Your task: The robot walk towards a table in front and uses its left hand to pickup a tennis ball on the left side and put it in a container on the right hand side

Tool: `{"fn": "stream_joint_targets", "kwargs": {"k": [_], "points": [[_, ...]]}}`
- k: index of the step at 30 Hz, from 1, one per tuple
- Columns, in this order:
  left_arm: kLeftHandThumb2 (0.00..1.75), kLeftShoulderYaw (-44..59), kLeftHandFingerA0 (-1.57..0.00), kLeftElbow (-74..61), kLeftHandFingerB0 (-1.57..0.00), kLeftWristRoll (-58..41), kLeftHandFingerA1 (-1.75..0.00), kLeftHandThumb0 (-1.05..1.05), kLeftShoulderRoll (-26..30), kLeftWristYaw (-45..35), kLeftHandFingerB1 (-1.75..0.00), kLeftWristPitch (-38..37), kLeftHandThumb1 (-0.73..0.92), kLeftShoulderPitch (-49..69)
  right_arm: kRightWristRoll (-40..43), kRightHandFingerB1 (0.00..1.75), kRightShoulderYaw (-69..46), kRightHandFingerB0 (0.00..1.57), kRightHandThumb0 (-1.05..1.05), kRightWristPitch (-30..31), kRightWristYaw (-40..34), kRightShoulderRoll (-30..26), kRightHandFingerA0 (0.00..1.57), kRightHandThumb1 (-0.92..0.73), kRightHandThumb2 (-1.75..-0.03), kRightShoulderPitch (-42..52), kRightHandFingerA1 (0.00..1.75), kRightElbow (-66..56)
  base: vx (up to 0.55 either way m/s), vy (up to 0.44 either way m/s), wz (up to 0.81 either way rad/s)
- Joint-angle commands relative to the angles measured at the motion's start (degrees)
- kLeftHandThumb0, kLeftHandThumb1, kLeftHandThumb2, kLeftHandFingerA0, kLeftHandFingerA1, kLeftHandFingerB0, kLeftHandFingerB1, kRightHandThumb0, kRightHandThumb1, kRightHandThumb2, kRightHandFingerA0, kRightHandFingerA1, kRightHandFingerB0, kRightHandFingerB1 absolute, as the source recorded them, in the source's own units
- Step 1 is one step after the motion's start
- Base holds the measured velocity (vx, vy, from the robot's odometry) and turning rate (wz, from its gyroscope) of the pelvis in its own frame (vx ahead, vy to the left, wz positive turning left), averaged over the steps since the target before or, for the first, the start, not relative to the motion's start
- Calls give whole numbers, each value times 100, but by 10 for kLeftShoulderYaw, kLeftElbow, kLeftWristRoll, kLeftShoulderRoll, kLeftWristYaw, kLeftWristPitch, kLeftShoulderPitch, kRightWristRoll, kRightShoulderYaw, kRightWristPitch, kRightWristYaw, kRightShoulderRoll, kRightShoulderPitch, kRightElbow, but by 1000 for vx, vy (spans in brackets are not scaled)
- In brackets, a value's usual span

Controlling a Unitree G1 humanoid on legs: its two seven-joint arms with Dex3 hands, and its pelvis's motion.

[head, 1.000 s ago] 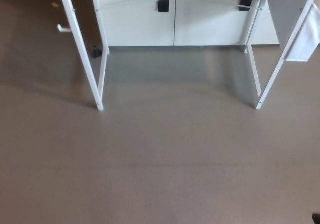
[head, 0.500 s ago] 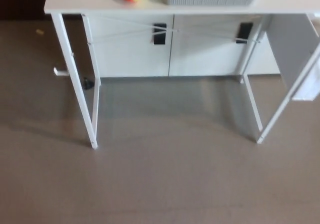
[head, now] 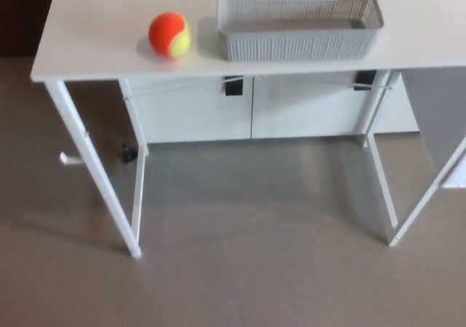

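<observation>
An orange and yellow tennis ball (head: pixel 170 35) rests on the left part of a white table (head: pixel 87 43). Just to its right on the same tabletop stands a long grey mesh container (head: pixel 299 25), and nothing shows inside it. Neither of my hands nor any part of my arms appears in the head view.
The table stands on thin white legs (head: pixel 95 174) over a grey-brown floor (head: pixel 247 269). Behind it a white cabinet (head: pixel 251 108) with dark handles runs along the wall. A small white object (head: pixel 70 158) sticks out from the table leg at the left.
The whole picture has shifted downward as the camera tilted up: the ball and container, out of sight a second ago, are now fully in view.
</observation>
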Motion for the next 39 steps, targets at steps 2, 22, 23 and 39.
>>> {"fn": "stream_joint_targets", "kwargs": {"k": [2, 22, 23, 39], "points": [[98, 3, -20, 16, -9, 12, -62, -9, 13, 0, -52, -19, 41, -16, 5, 36, -3, 35, -15, 10, -6, 2, 46, -55, -56, -10, 41, 7, 379, 214, 26], [98, -1, -19, 30, -9, 22, -60, -9, 21, 1, -51, -20, 43, -39, 27, 34, -15, 31, -18, 41, 14, 4, 43, -58, -57, -29, 38, 14, 274, 4, 6], [98, -2, -19, 28, -9, 22, -60, -9, 20, 1, -51, -20, 43, -37, 25, 34, -14, 31, -18, 48, 15, 2, 43, -58, -57, -27, 38, 7, 194, -103, -4], [97, -2, -20, 30, -13, 17, -61, -6, 24, -7, -53, 1, 43, -46, 9, 36, -15, 33, -13, -17, 18, -1, 43, -58, -56, -56, 41, 80, 176, 80, -11]]}}
